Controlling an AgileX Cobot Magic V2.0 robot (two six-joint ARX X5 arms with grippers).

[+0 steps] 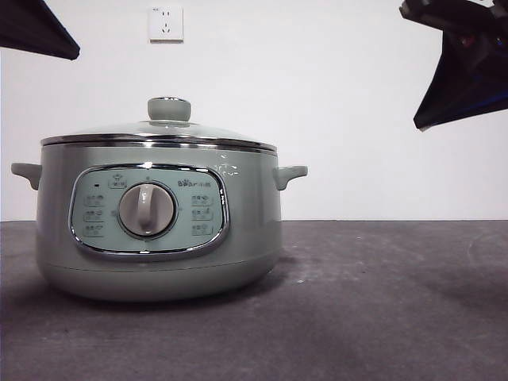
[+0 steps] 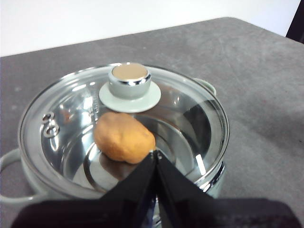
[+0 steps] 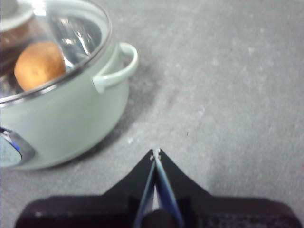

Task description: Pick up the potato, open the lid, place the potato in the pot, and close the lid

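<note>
The sage-green pot (image 1: 159, 238) stands on the dark table at the left, its dial facing the front view. The glass lid (image 1: 159, 131) sits closed on it, with its green knob (image 2: 129, 80) on top. The orange-brown potato (image 2: 124, 137) lies inside the pot under the glass; it also shows in the right wrist view (image 3: 39, 64). My left gripper (image 2: 155, 153) is shut and empty, raised above the pot's rim. My right gripper (image 3: 155, 152) is shut and empty, above bare table to the right of the pot (image 3: 61, 114).
A white wall socket (image 1: 165, 24) is on the wall behind the pot. Both arms show only as dark tips at the top corners of the front view, one at the left (image 1: 36, 32), one at the right (image 1: 464, 71). The grey table (image 1: 381, 302) stretches right of the pot.
</note>
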